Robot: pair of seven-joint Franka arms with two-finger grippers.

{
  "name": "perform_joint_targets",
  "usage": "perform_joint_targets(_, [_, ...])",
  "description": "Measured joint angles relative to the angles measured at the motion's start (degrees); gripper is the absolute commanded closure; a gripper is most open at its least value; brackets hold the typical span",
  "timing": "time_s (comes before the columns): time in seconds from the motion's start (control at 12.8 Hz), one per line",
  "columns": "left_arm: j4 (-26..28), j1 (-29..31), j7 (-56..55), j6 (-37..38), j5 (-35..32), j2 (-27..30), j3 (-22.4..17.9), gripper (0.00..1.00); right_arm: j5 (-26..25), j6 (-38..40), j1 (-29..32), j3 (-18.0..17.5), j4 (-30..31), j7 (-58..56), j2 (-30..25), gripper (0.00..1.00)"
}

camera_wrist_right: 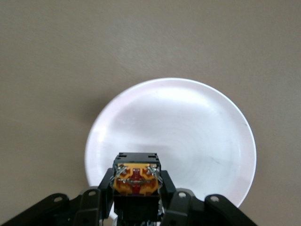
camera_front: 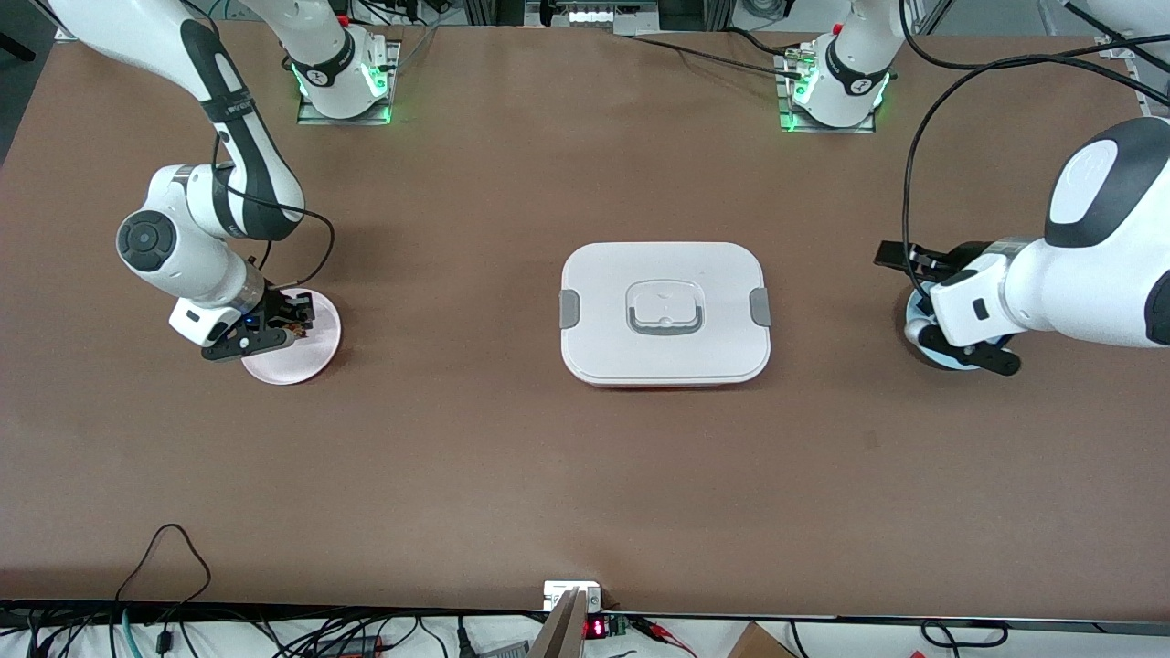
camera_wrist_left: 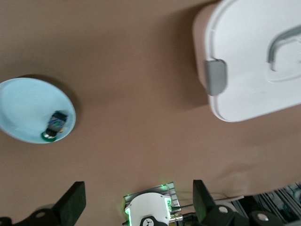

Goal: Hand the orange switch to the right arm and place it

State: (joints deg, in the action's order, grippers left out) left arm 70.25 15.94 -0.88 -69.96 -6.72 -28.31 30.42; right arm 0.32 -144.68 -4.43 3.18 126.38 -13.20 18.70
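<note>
My right gripper [camera_front: 285, 327] is shut on the orange switch [camera_front: 294, 323] and holds it just over the pink plate [camera_front: 306, 361] at the right arm's end of the table. In the right wrist view the switch [camera_wrist_right: 136, 176], tan-orange side up, sits between the black fingers [camera_wrist_right: 181, 202] of the gripper [camera_wrist_right: 136, 200], over the plate's [camera_wrist_right: 188, 127] edge. I cannot tell whether the switch touches the plate. My left gripper [camera_front: 941, 311] is open and empty over a light blue plate [camera_front: 914, 322] at the left arm's end; its fingertips [camera_wrist_left: 70, 202] stand wide apart around the gripper's middle [camera_wrist_left: 138, 203].
A white lidded container [camera_front: 665, 311] with grey latches sits at the table's middle, also in the left wrist view [camera_wrist_left: 254, 61]. The blue plate [camera_wrist_left: 21, 106] holds a green-capped switch [camera_wrist_left: 52, 126]. Bare brown table lies between the plates and the container.
</note>
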Motion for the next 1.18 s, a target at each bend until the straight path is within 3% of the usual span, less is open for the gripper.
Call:
perform_joint_targets(0.24, [-2.62, -0.78, -3.67, -0.02, -4.55, 0.13, 0.09, 0.0, -0.02, -4.91, 0.6, -0.01, 0.72, -0.42, 2.37, 0.86])
perform_joint_targets(0.39, [-3.23, -2.25, -4.53, -1.04, -5.01, 1.57, -0.96, 0.0, -0.02, -7.04, 0.82, -0.01, 0.71, -0.42, 4.09, 0.74])
perform_joint_targets(0.47, [-2.43, -3.95, -4.77, -3.11, -4.76, 3.35, -3.65, 0.0, -0.02, -7.5, 0.91, -0.01, 0.71, -0.42, 4.52, 0.61])
perform_joint_targets(0.55, [-0.38, -6.01, -4.95, -6.94, -2.58, 5.98, -7.74, 0.0, -0.02, -7.69, 0.96, -0.01, 0.69, -0.42, 4.69, 0.26])
perform_joint_targets(0.63, [2.81, -7.91, -5.08, -11.12, 2.11, 9.08, -12.63, 0.0, -0.02, -7.7, 1.02, -0.02, 0.68, -0.42, 4.73, 0.01])
perform_joint_targets(0.78, [12.05, -11.88, -4.74, -19.51, 9.95, 16.0, -23.66, 0.0, -0.02, -7.74, 1.4, -0.03, 0.36, -0.42, 4.69, 0.0])
perform_joint_targets(0.94, [20.74, -14.91, -3.16, -25.75, 11.97, 22.37, -31.28, 0.0, -0.02, -6.46, 1.72, -0.03, -0.99, -0.39, 3.95, 0.0])
perform_joint_targets(1.18, [27.92, -17.76, -2.35, -28.51, 7.08, 30.1, -32.4, 0.0, -0.01, 1.99, 1.66, -0.28, -6.07, -0.37, 0.53, 0.0])
